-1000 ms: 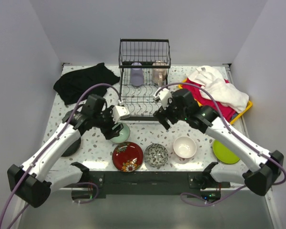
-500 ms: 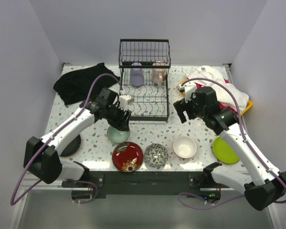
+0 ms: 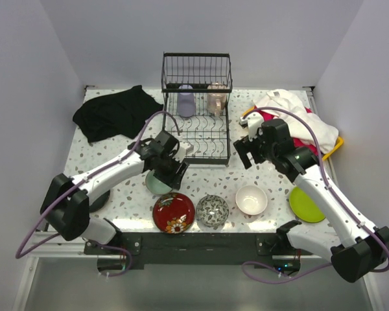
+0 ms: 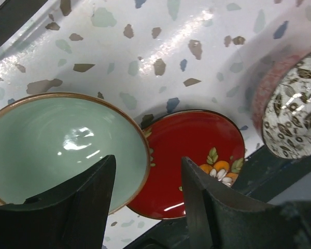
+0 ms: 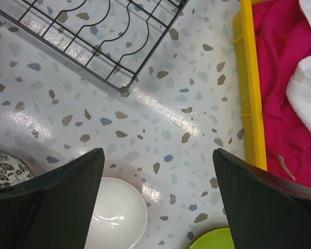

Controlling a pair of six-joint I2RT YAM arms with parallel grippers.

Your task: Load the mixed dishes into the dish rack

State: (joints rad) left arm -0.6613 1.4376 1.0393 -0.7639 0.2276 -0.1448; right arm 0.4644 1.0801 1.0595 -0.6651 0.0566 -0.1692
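**Speckled table (image 4: 160, 41), pale green bowl (image 4: 57, 145) first: take the rim square**

The pale green bowl sits on the table just in front of the dish rack (image 3: 196, 133). Its near edge lies close against the red floral bowl (image 4: 192, 155); I cannot tell whether they touch. My left fingers (image 4: 93, 192) are partly spread astride its rim, one over the glazed inside, the other outside above the red floral bowl. Nothing is pinched yet.

To do this well, I judge I should drop until the rim sits deep between the pads. The glaze looks slick, so I should close firmly. Then I should lift straight up before swinging, so the red floral bowl is not dragged.

My right fingers (image 5: 67, 197) hang spread wide and empty over the table between the rack's corner and the white bowl (image 5: 119, 218), out of the way.
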